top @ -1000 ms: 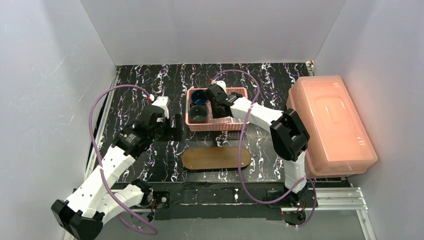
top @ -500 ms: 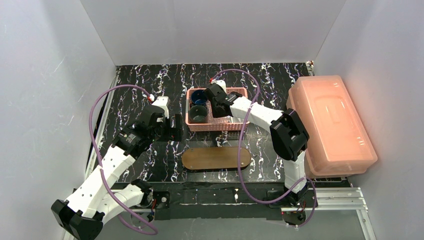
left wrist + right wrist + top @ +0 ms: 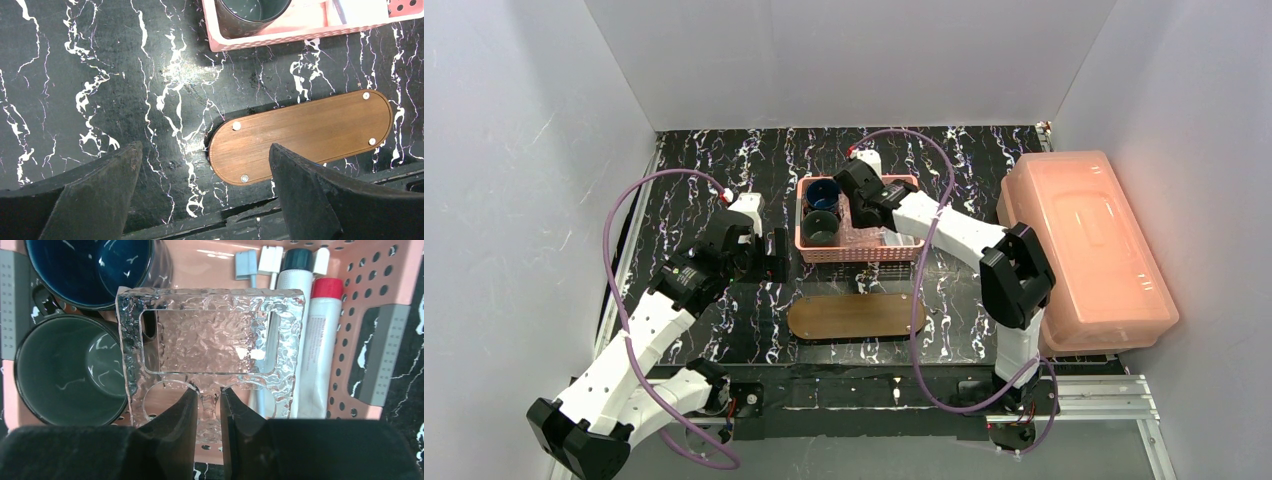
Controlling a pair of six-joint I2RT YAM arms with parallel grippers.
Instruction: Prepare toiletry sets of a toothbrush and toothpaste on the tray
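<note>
The tray [image 3: 856, 316] is a dark brown oval board near the front of the table, and nothing lies on it; it also shows in the left wrist view [image 3: 305, 132]. My left gripper [image 3: 776, 255] hovers open and empty over the table left of the tray [image 3: 205, 150]. My right gripper [image 3: 864, 210] is over the pink basket [image 3: 854, 250] and is shut [image 3: 207, 395] on the lower edge of a clear textured holder [image 3: 210, 340]. Behind the holder lie two toothpaste tubes [image 3: 320, 340] and toothbrushes [image 3: 245, 265], partly hidden.
A blue mug [image 3: 95, 265] and a dark green mug [image 3: 70, 370] stand in the left half of the basket. A large translucent pink lidded box [image 3: 1084, 250] stands at the right. White walls enclose the black marbled table.
My right arm's elbow has swung to the right and its wrist has shifted slightly toward the back, still over the basket. The left arm has not moved.
</note>
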